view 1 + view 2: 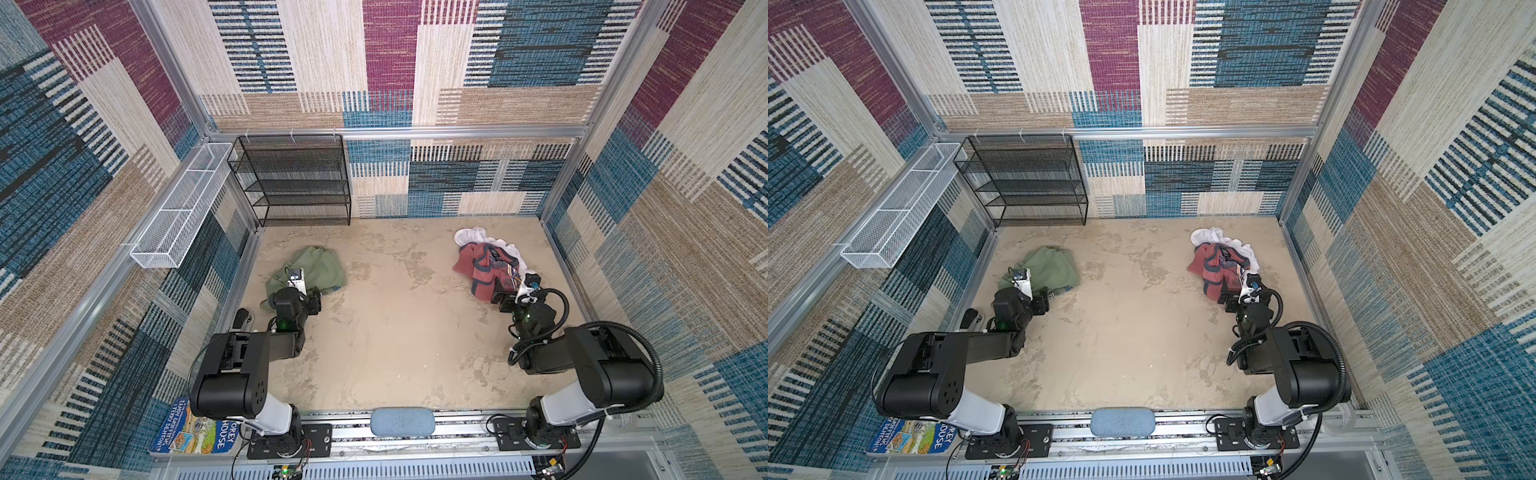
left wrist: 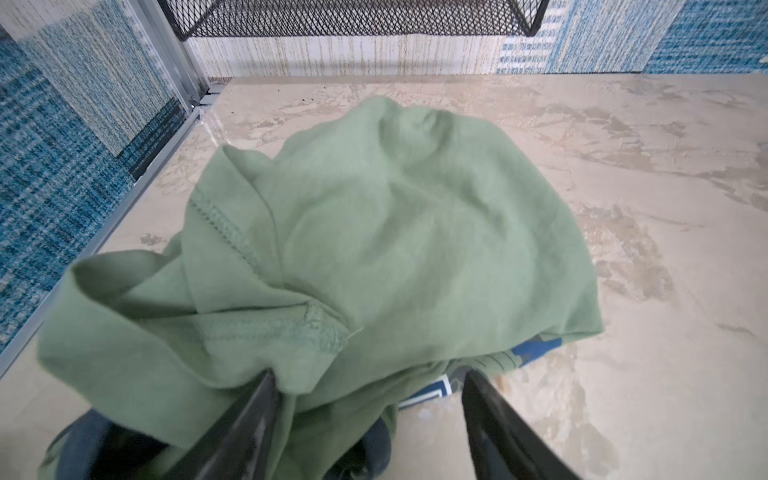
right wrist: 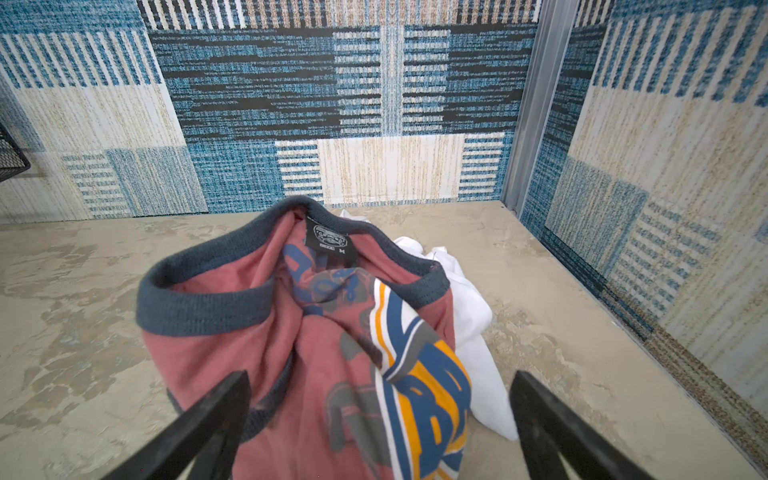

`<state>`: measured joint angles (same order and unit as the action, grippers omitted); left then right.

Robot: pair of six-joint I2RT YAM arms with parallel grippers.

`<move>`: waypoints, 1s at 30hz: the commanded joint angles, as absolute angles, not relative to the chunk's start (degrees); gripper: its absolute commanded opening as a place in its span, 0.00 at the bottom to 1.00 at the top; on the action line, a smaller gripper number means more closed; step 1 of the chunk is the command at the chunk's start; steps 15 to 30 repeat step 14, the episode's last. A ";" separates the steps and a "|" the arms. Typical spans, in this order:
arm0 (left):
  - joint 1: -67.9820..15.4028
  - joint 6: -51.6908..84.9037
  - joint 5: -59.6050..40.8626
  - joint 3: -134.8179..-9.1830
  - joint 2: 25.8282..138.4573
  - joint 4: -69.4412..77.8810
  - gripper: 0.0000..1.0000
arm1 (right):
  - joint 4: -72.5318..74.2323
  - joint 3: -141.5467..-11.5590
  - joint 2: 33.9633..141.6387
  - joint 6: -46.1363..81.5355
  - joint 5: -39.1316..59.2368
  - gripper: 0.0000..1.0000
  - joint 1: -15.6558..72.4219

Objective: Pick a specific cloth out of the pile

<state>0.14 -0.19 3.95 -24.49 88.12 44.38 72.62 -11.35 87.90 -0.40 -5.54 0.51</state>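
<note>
The cloth lies crumpled by the tabletop's left edge, left gripper spread over its near folds, while the pile sits near the far right corner, right gripper gaping wide at its near side.

Bare tabletop between cloth and pile

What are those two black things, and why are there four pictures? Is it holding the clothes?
Those are two robot arms, each ending in a pincer. Two pictures look down from above; the close-ups come from a camera on each wrist. On the table lie a green shirt, alone, and a pile with a red shirt and a white cloth. The left pincer is open at the green shirt's edge; the right pincer is open at the pile. Neither squeezes anything.
</note>
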 commanded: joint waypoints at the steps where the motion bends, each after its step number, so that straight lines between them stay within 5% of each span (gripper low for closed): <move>1: 0.26 -1.01 2.90 -24.79 88.28 46.07 0.73 | 74.95 -11.39 87.95 -0.25 -5.06 1.00 0.52; 30: 0.26 -0.97 2.81 -24.79 88.33 46.23 0.73 | 74.69 -11.46 87.97 -0.26 -4.96 1.00 0.44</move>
